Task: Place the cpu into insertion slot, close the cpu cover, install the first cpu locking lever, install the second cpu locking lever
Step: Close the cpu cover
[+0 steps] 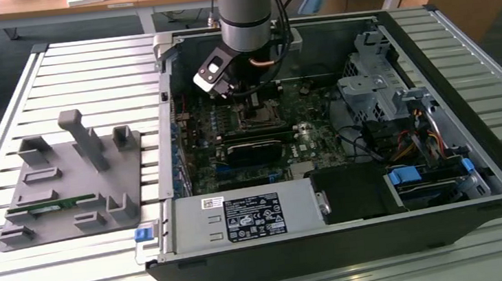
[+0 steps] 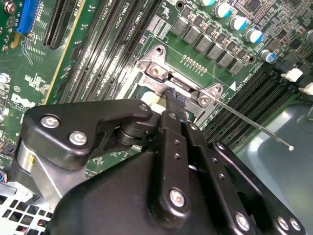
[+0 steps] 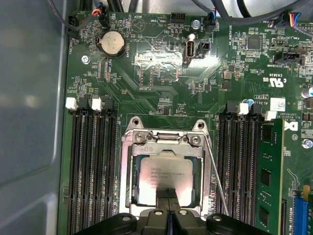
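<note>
Your tool (image 3: 168,195): pinched narrow, empty, tips at the edge of the cpu (image 3: 166,169). The cpu sits in the insertion slot (image 1: 258,117), 12 o'clock of the black card (image 1: 256,147) in the ext. view. cpu cover (image 3: 131,176) looks down. Lever rod (image 3: 217,181) is unlatched, so prob. the first-lever step; that calls for fine tip contact.

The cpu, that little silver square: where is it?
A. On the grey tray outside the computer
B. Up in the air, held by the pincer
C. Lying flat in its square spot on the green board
C: in the first wrist view the cpu lies flat on the green board, framed by the cpu cover, and the pincer at its edge holds nothing.
</note>
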Controlling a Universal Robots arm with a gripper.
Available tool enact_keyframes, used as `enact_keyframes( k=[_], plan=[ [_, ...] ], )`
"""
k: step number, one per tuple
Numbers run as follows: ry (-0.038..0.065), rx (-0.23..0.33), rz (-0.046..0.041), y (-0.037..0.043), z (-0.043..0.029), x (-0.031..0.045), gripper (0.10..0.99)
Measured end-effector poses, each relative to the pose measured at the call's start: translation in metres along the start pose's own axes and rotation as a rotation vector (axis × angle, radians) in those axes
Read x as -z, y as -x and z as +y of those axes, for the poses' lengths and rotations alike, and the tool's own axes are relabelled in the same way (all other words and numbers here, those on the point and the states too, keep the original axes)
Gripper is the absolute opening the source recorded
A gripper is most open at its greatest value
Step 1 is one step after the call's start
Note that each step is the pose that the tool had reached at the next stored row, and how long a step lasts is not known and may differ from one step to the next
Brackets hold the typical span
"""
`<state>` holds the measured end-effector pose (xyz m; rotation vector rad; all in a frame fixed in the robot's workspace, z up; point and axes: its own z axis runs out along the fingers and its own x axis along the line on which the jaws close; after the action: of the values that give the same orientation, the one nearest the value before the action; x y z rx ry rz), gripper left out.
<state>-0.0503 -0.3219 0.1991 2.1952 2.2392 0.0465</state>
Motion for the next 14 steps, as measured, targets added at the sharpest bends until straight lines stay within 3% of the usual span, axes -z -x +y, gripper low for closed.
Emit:
enact_keyframes(
  k=[6, 14],
  plan=[
    [0.001, 0.0, 0.0016, -0.0003, 0.0001, 0.0007, 0.106],
    [0.001, 0.0, 0.0009, -0.0003, 0.0002, 0.009, 0.106]
  ],
)
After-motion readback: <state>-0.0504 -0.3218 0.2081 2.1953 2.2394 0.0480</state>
